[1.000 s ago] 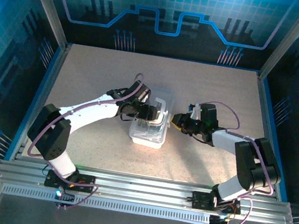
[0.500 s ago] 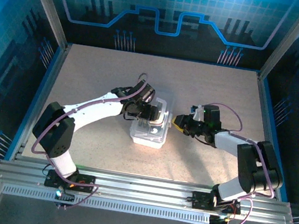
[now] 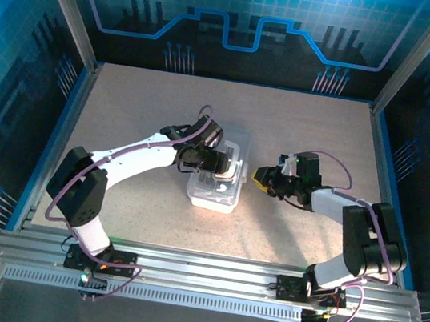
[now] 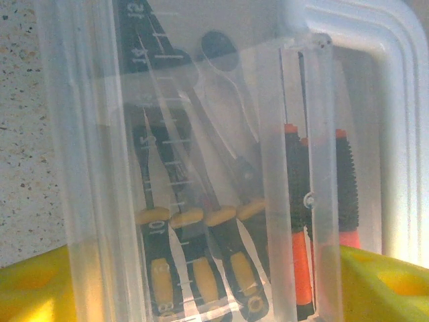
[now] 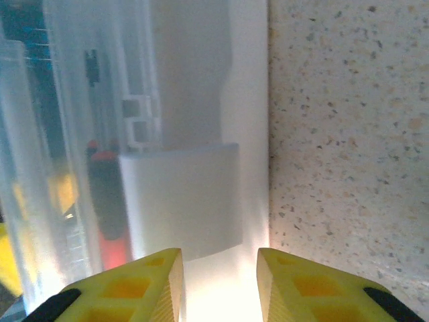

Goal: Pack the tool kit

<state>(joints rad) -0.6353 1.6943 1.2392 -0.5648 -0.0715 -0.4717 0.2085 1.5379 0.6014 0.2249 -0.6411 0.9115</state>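
Clear case (image 3: 215, 185) sat mid-tabletop (image 3: 308, 130) with screwdrivers (image 4: 194, 268) inside. Left gripper (image 3: 222, 165) straddled the case, couldn't tell if clamped. Right gripper (image 3: 260, 176) was released, just beside the case.

From above and behind the arm bases, we look down on the whole tabletop (image 3: 308, 134), its near edge at the bottom. Our left wrist camera sits very close against the translucent case (image 3: 211, 197), looking through its wall at the screwdrivers (image 4: 224, 261). Our right wrist camera faces the case's side just as closely, with bare tabletop on its right. All three views share the case.
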